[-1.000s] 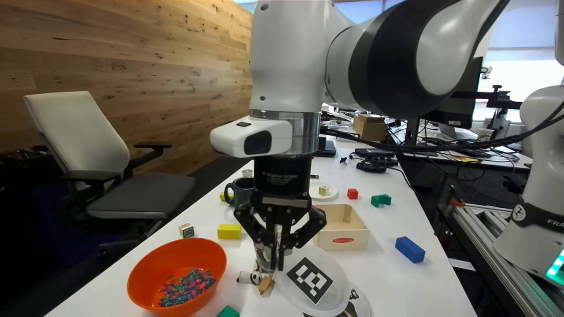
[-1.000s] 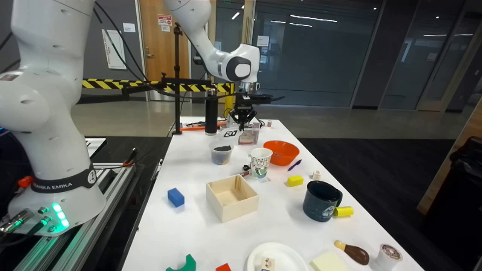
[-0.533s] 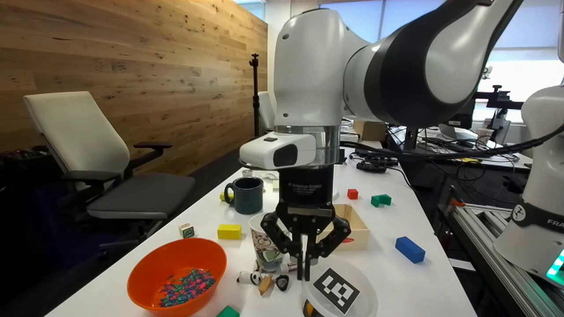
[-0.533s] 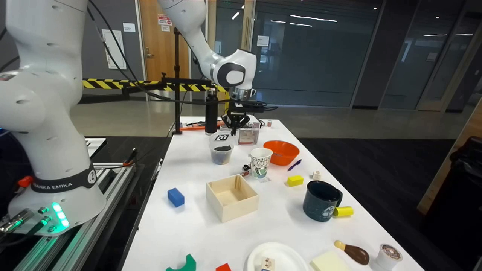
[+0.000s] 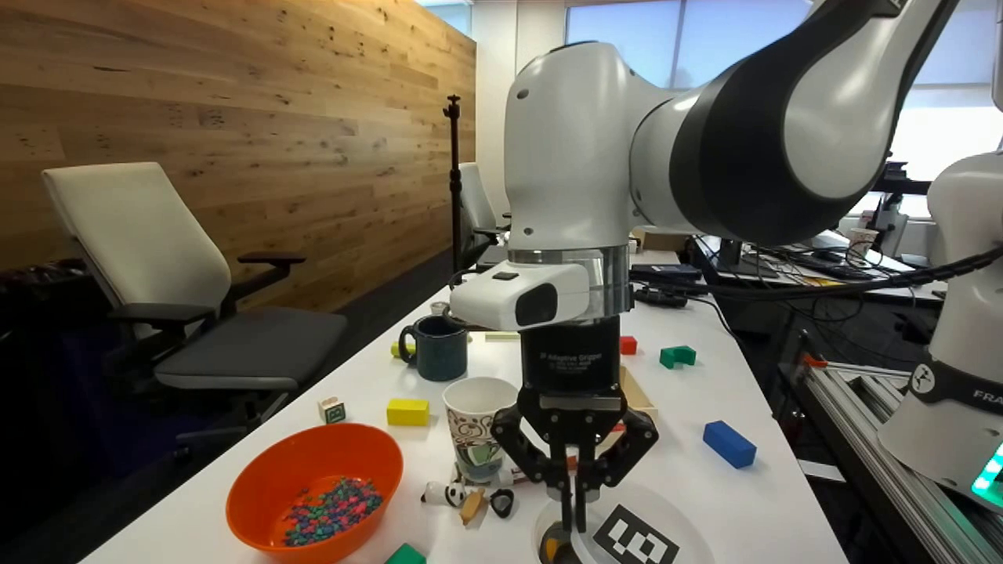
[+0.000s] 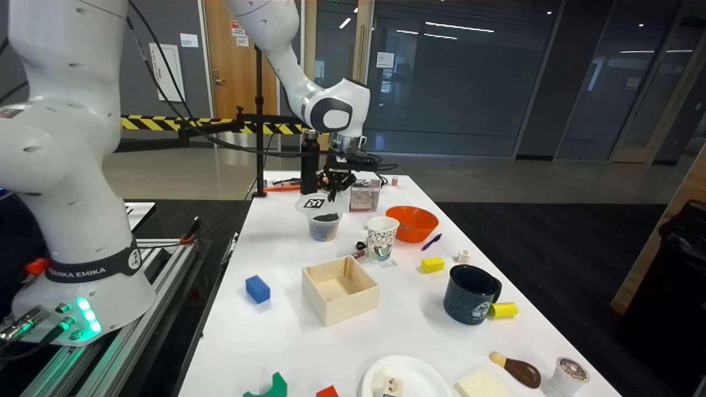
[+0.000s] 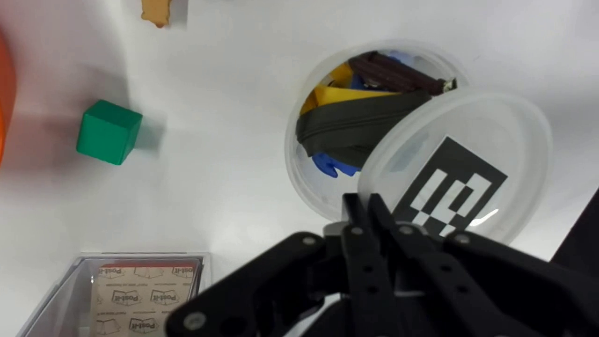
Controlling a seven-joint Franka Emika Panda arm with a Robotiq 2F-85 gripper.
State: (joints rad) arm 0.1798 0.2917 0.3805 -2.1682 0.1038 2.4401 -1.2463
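Observation:
My gripper [image 7: 364, 202] is shut on the edge of a round translucent lid [image 7: 510, 126] that carries a black-and-white square marker. In the wrist view the lid covers the lower right part of a clear round tub [image 7: 293, 164]. Inside the tub lie a dark grey piece [image 7: 360, 122], a brown piece [image 7: 398, 75], and yellow and blue bits. Seen in an exterior view, the lid [image 6: 315, 204] is at the height of the tub's top, above the tub [image 6: 323, 231]. Whether lid and tub touch, I cannot tell.
Close by are a green block [image 7: 108, 133], a clear box with a Post-it pack [image 7: 140, 299], a paper cup [image 5: 474, 423] and small figures. An orange bowl [image 5: 274, 454], wooden box [image 6: 331, 309], dark mug [image 5: 440, 352], blue block [image 6: 257, 289] and black bottle [image 6: 310, 165] also stand around.
My gripper has carried the lid downward in both exterior views, rightward in one and leftward in the other. The lid now overlaps the tub less squarely; the grip stays shut.

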